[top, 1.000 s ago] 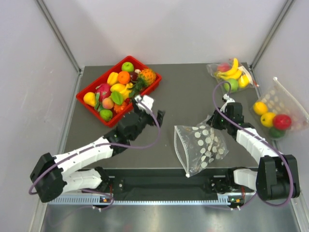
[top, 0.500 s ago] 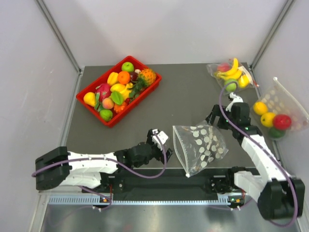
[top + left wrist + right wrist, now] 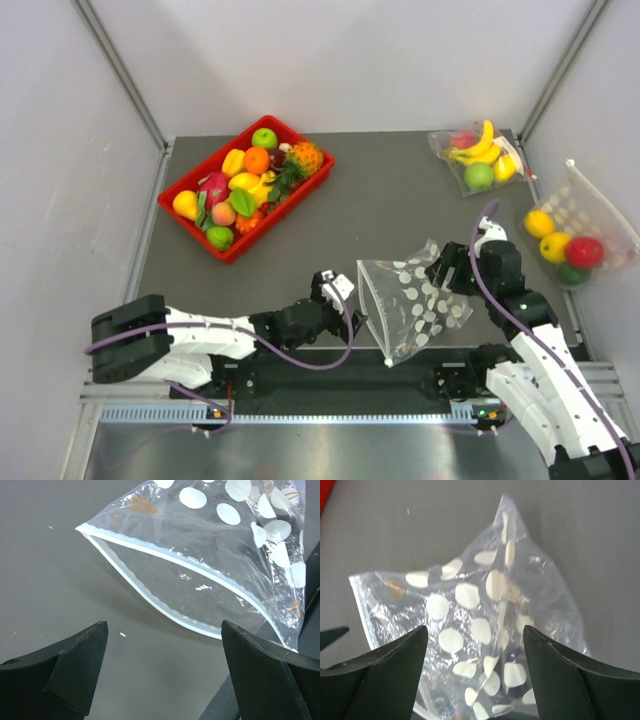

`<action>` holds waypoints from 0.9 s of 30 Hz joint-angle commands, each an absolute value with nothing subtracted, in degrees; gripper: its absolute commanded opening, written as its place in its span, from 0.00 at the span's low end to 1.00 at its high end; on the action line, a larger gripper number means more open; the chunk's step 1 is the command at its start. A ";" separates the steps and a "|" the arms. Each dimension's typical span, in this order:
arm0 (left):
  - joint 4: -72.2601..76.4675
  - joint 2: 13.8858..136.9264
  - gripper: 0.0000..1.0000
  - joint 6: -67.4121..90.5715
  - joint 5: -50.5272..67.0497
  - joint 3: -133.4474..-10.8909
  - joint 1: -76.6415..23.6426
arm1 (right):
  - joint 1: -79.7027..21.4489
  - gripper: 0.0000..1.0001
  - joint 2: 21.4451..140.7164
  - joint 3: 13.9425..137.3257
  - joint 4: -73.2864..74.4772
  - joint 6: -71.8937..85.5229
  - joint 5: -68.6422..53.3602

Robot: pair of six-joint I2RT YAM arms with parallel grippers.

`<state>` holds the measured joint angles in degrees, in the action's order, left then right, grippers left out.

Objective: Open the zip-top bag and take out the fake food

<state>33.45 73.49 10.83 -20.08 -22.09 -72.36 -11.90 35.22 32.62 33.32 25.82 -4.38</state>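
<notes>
The zip-top bag (image 3: 415, 300) is lying near the front edge of the bench (image 3: 380, 200), mouth gaping toward the wide-spread left pincer (image 3: 162, 630); the right pincer (image 3: 475, 630) is standing wide at its other end.

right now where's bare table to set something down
Widest bare patch: mid table, between the red tray, banana bag and dotted bag. A smaller one: between the tray and left arm. Crowded: the dotted bag, with left pincer and right pincer on either side, and the fruit bag at the right edge.
</notes>
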 commanded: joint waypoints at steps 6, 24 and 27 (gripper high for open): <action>40.95 74.89 0.99 13.97 -16.81 -24.61 -67.51 | -26.18 0.76 37.61 33.05 39.63 36.20 10.26; 44.12 74.53 0.99 13.18 -10.99 -21.71 -65.21 | -43.06 0.71 45.43 26.46 41.85 55.72 21.36; 45.78 75.41 0.99 12.83 -7.57 -20.66 -65.21 | -45.26 0.51 47.89 25.49 38.42 56.95 20.48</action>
<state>40.53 75.75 12.95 -11.14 -22.02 -65.30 -43.11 46.70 25.89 42.22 53.89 19.84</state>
